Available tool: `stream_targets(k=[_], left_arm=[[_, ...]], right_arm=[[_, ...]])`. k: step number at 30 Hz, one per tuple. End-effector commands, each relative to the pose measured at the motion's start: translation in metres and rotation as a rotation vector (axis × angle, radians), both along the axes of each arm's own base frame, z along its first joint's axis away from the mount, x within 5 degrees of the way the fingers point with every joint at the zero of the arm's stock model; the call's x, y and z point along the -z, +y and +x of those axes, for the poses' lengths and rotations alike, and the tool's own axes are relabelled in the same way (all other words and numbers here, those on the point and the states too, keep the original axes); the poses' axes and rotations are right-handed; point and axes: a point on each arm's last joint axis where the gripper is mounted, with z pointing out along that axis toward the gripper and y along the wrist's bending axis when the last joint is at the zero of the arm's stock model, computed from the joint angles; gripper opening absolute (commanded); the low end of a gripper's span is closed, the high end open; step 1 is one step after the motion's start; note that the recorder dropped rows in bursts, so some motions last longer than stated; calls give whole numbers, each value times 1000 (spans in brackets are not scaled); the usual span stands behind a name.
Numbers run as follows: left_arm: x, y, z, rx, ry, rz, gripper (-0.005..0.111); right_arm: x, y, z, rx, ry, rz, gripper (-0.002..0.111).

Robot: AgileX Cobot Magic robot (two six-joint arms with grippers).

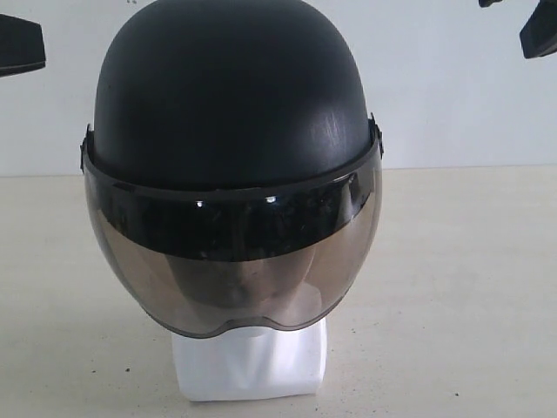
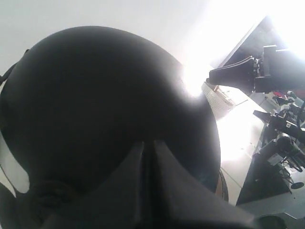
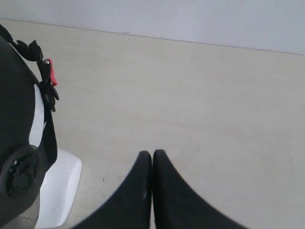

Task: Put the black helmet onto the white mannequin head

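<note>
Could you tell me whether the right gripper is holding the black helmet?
No, the right gripper is shut on nothing over the table, apart from the black helmet.

Helmet on head, mid-tabletop.

The helmet (image 1: pixel 231 96) sits on the head (image 1: pixel 252 361) and covers it down to the neck. Its visor (image 1: pixel 235 261) hangs in front of the face, and only the base shows below it, standing on the tabletop (image 1: pixel 452 279). A wall (image 1: pixel 452 96) rises behind the tabletop. The left arm (image 1: pixel 19 43) and the right arm (image 1: pixel 540 35) sit high on either side of the helmet, well apart from it. The left claw (image 2: pixel 148 143) points at the helmet's shell from close by; whether it touches cannot be told. The right claw (image 3: pixel 152 155) hangs over bare tabletop beside the helmet's strap (image 3: pixel 47 90), apart from it.
</note>
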Motion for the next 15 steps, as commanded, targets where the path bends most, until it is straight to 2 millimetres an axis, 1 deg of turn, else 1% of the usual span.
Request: stream_targets(k=[1,2,3,4,5,6,7,8,9,10,12,15], left_arm=[[-6,-2,-14,24,-164,91,4],[-14,0,-20,-52,-292,153,4],[-27,4,-28,-196,-437,223,4],[-42,11,-38,-408,-541,253,4],[-47,14,-42,-478,-564,246,4],[-59,21,-57,-617,-620,218,4],[-64,23,-65,-662,-650,210,4],[-73,28,-80,-760,-704,184,4],[-78,33,-91,-834,-738,161,4],[-84,40,-104,-922,-775,129,4],[-91,51,-123,-1043,-745,-54,4],[-94,58,-148,-1085,-691,-274,4]], right_arm=[[-1,-1,-1,1,-14,1,0],[-2,-1,-1,-2,-14,8,0],[-2,0,-1,-4,-16,12,0],[-2,0,-1,-4,-16,12,0],[-2,0,-1,-5,-19,14,0],[-2,0,-1,-5,-19,14,0],[-2,0,-1,-5,-19,14,0],[-2,0,-1,-5,-19,14,0],[-2,0,-1,-5,-18,15,0],[-2,0,-1,-6,-20,16,0],[-2,0,-1,-6,-20,16,0],[-2,0,-1,-6,-20,16,0]])
